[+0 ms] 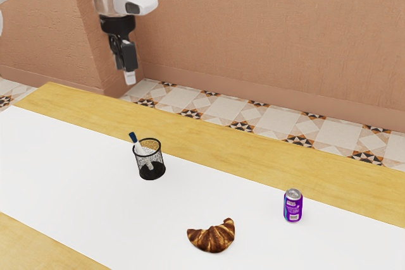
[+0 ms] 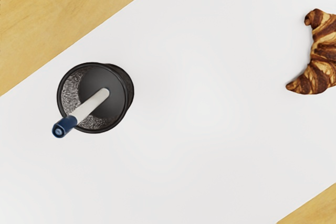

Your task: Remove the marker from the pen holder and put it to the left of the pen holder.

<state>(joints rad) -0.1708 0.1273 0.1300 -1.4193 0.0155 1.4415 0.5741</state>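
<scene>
My gripper point(image 1: 130, 79) hangs high above the table, up and toward the exterior view's left from the pen holder; how its fingers stand cannot be made out. The black mesh pen holder point(image 1: 152, 169) stands upright on the white table runner. A white marker point(image 1: 138, 146) with a dark blue end leans inside it, the blue end sticking out over the rim on the exterior view's left. In the wrist view the round pen holder point(image 2: 118, 98) is seen from above, with the marker point(image 2: 90, 104) slanting across its opening and over the rim.
A croissant point(image 1: 212, 237) point(image 2: 321, 56) lies on the white runner point(image 1: 76, 181). Farther toward the exterior view's right stands a purple can point(image 1: 293, 207). Bare wooden table point(image 1: 209, 137) borders the runner, and a wall rises beyond the tiled floor.
</scene>
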